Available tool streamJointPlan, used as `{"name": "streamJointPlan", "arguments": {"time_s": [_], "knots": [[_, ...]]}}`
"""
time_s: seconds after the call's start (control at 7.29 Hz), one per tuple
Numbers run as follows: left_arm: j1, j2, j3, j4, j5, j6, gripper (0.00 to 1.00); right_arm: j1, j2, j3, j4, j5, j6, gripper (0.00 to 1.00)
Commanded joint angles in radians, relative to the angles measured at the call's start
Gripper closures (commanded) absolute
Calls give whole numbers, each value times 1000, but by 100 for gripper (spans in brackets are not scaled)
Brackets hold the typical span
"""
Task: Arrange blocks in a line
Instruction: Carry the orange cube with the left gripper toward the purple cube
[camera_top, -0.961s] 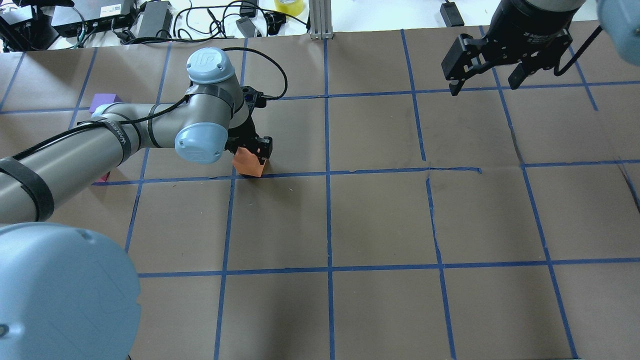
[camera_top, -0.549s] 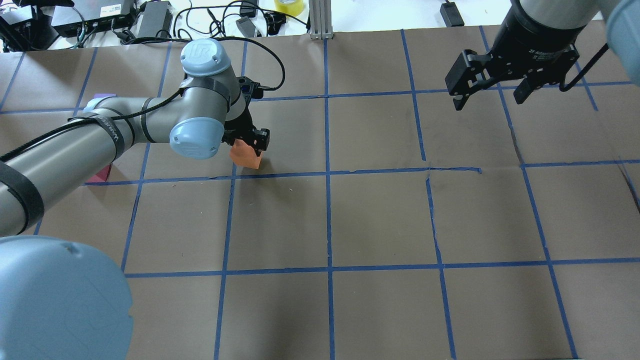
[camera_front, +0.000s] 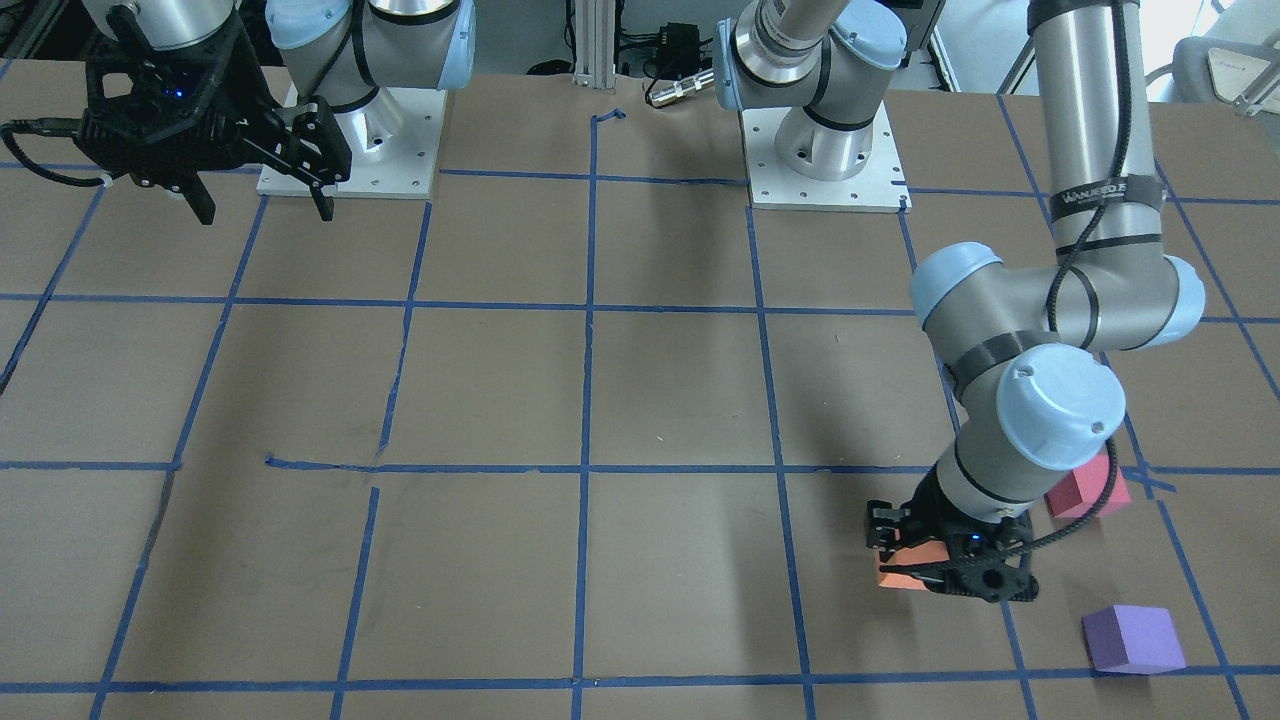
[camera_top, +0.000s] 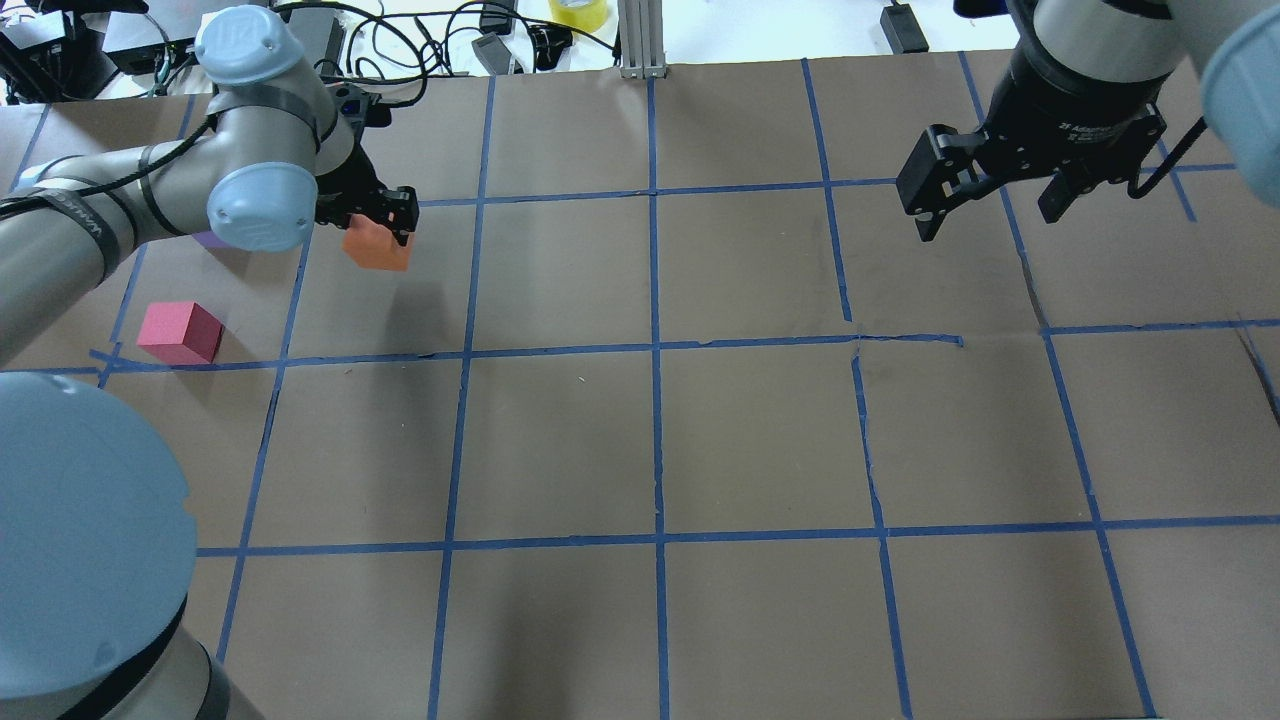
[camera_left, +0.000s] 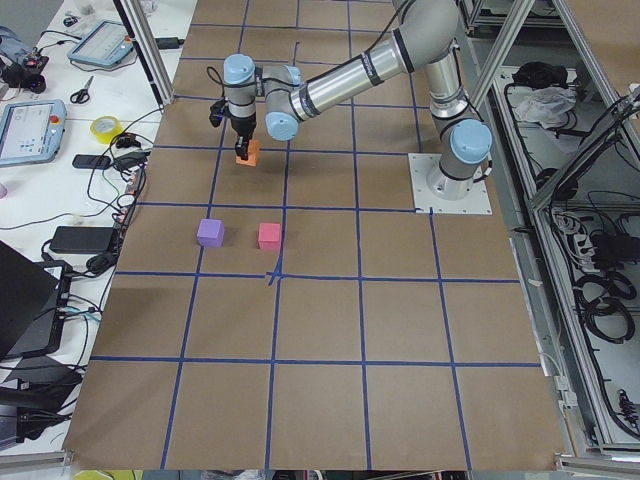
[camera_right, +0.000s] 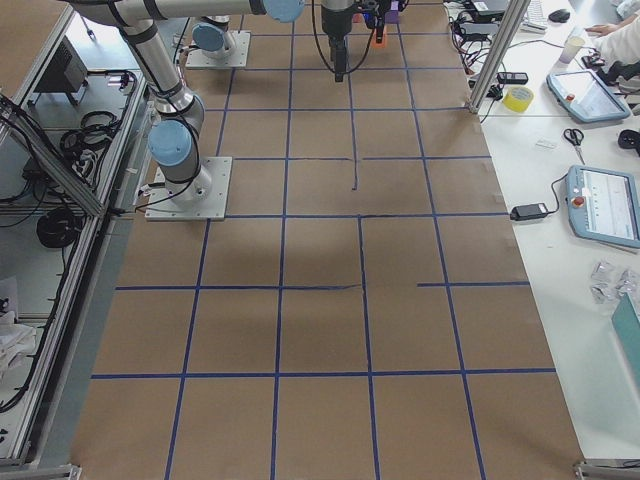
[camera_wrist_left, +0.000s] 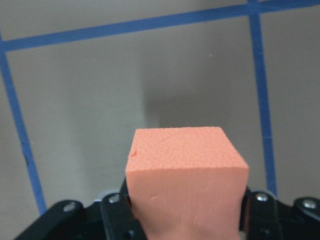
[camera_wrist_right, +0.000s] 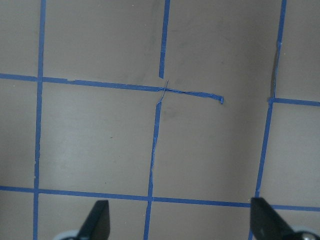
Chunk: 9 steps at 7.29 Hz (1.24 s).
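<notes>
The left gripper (camera_top: 372, 226) is clamping the raised orange block (camera_top: 378, 252), well apart from the pink block (camera_top: 180, 332). Releasing from height is risking a bounce out of line.

Your overhead camera sits behind the robot (camera_top: 90, 580), looking forward and down on the table (camera_top: 760, 440). The front camera faces it from across the table, steeply down; both take in the left claw (camera_top: 370, 222) and the orange block (camera_top: 378, 252) held in it. Two side cameras look along the table from far off, one at each end. The left wrist camera sits right behind its claw, the block filling the lower frame. The right wrist camera looks straight down past the right claw (camera_wrist_right: 182, 220) at the grid lines (camera_wrist_right: 150, 150).
</notes>
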Motion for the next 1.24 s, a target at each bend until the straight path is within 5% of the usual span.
{"name": "streamJointPlan", "arguments": {"time_s": [0.0,0.55,0.69,1.1], "knots": [[124,-28,33,-4,51,78,100,1,2,1,-1,-6,-5,0],[217,-85,128,-22,67,301,100,1,5,3,-1,-9,-10,0],[220,-100,144,-22,146,304,100,1,5,3,-1,-9,-10,0],[309,-106,145,-22,77,292,100,1,7,16,-6,1,-11,0]]}}
